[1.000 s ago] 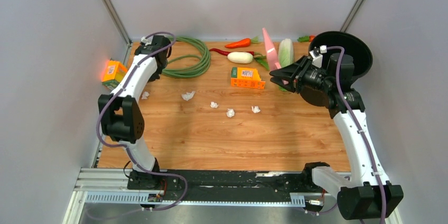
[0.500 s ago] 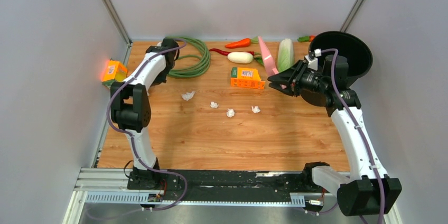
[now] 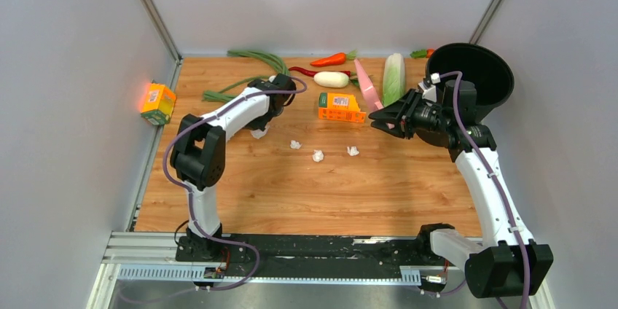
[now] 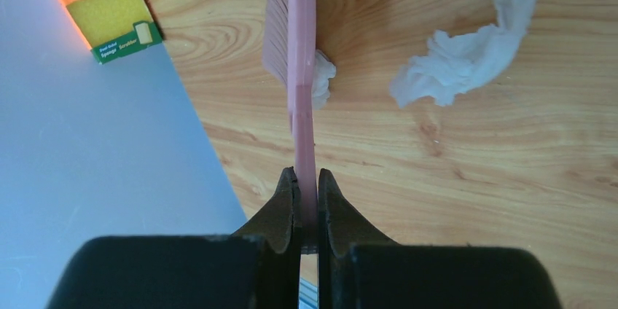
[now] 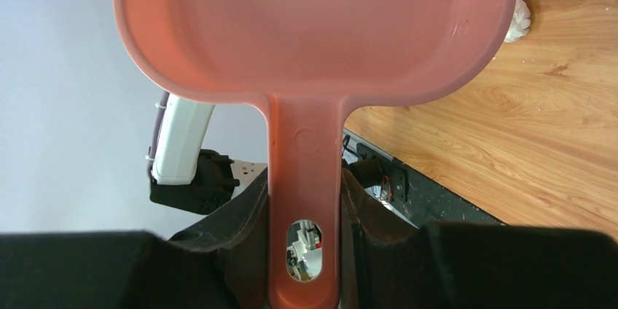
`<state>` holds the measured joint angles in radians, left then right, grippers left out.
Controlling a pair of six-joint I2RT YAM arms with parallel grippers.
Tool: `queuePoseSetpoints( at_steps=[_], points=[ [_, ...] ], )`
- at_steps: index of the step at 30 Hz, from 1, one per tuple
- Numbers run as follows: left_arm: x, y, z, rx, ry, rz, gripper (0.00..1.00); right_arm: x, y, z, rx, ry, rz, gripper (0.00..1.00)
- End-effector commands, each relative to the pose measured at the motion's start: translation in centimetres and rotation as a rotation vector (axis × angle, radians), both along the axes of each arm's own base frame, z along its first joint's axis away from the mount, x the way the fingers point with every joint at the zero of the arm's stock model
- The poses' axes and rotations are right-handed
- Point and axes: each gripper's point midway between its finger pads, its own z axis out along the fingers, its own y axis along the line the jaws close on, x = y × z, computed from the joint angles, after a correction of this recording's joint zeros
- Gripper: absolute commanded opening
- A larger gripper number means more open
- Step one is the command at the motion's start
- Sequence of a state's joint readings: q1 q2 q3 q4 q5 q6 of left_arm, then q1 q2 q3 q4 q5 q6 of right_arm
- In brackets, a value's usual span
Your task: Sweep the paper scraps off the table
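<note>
Several paper scraps (image 3: 318,155) lie in a loose row mid-table (image 3: 328,192). My left gripper (image 3: 268,108) is shut on the handle of a pink brush (image 4: 291,39). The brush's bristles touch a small scrap (image 4: 322,79), and a larger scrap (image 4: 466,61) lies just to its right. My right gripper (image 3: 380,116) is shut on the handle of the pink dustpan (image 3: 366,83), held tilted above the table behind the scraps. The right wrist view shows the pan (image 5: 313,25) empty, with one scrap (image 5: 517,21) beyond its rim.
An orange box (image 3: 340,107) sits between the two grippers. A white radish (image 3: 331,79), red chilli (image 3: 302,71), cabbage (image 3: 393,76) and green cord (image 3: 240,83) lie along the back. A black bowl (image 3: 481,61) stands back right. A sponge box (image 3: 157,101) is at the left edge.
My left arm has swung from the back left corner rightward to the scraps, uncovering part of the green cord. The right gripper with the dustpan has drifted slightly down.
</note>
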<state>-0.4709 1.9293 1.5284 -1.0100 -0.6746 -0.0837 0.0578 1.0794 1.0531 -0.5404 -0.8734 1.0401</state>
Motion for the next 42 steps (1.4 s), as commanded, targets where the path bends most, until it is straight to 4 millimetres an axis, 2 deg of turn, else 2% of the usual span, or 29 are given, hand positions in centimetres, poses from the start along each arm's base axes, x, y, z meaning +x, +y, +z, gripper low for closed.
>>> queuePoseSetpoints(
  at_steps=[1, 5, 10, 12, 16, 21, 27, 42],
  points=[
    [-0.2, -2.9, 0.8, -0.114, -0.014, -0.048, 0.00, -0.8, 0.0, 0.2, -0.026, -0.030, 0.017, 0.00],
    [-0.2, -4.5, 1.1, -0.123, -0.013, -0.111, 0.00, -1.1, -0.1, 0.2, -0.040, -0.034, 0.017, 0.00],
    [-0.7, -5.2, 1.0, -0.094, -0.008, -0.148, 0.00, -1.5, -0.4, 0.5, -0.071, -0.045, 0.013, 0.00],
    [-0.8, -6.1, 1.3, -0.096, -0.014, -0.174, 0.00, -1.8, -0.5, 0.3, -0.092, -0.040, 0.012, 0.00],
    [-0.9, -7.4, 1.7, -0.085, -0.013, -0.213, 0.00, -2.3, -1.3, -0.9, -0.177, -0.030, 0.008, 0.00],
    [-1.5, -8.3, 1.7, -0.089, -0.006, -0.244, 0.00, -3.3, -2.7, -3.8, -0.331, 0.016, 0.026, 0.00],
    [-3.3, -9.4, 1.1, -0.133, 0.022, -0.308, 0.00, -4.7, -4.3, -6.8, -0.466, 0.066, 0.052, 0.00],
    [-8.6, -11.1, 1.6, -0.243, 0.052, -0.441, 0.00, -5.8, -4.2, -9.1, -0.524, 0.105, 0.094, 0.00]
  ],
)
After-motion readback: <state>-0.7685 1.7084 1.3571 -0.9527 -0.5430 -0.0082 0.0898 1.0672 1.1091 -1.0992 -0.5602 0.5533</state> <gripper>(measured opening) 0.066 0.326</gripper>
